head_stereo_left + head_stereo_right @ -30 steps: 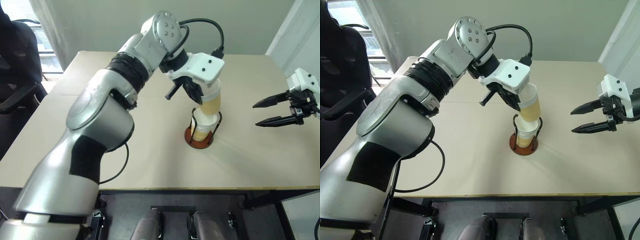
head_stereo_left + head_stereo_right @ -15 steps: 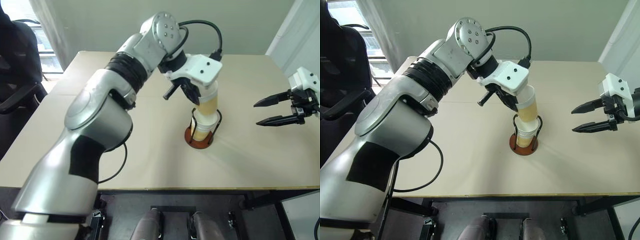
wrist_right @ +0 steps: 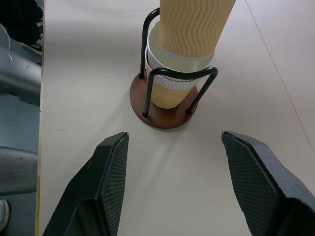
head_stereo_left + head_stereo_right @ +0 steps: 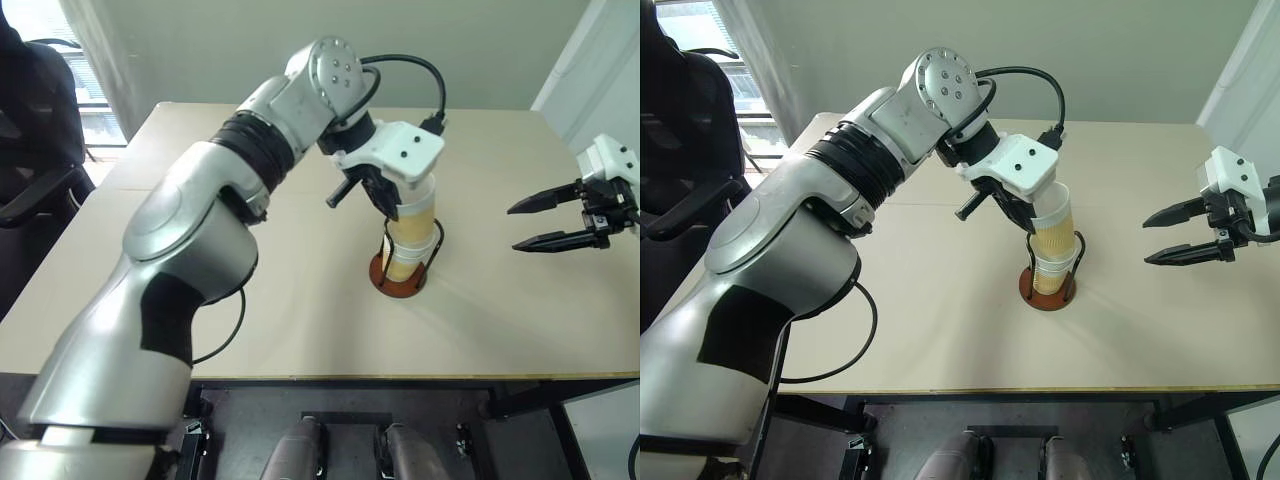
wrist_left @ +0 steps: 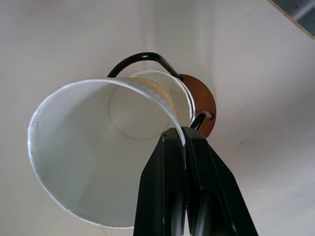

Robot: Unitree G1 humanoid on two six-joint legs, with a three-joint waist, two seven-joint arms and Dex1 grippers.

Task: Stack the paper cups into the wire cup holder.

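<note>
My left gripper [image 5: 186, 147] has its jaws clenched on the rim of the top cup [image 4: 1054, 222], one finger inside the wall and one outside, as the left wrist view shows. That cup hangs tilted, its mouth toward the gripper and its base pushed into the mouth of the cups [image 3: 170, 88] already seated in the holder [image 3: 165, 112]. In the right wrist view its ribbed tan wall enters the white rim of the seated stack between the two black wire loops; it is not fully down, most of its length standing above the loops. How many cups sit nested below I cannot tell for certain; at least two white rims show there.

The holder stands upright on its reddish-brown disc base, near the middle of the table [image 4: 300, 300], a little toward my right side.

My right gripper [image 4: 528, 224] hangs above the table well apart from the holder, off to the right, pointing toward it. Its jaws are released, spread wide, with nothing between them.

A black cable [image 4: 1035, 80] loops over the left wrist. A dark chair [image 4: 35, 120] stands beyond the table's left edge.
</note>
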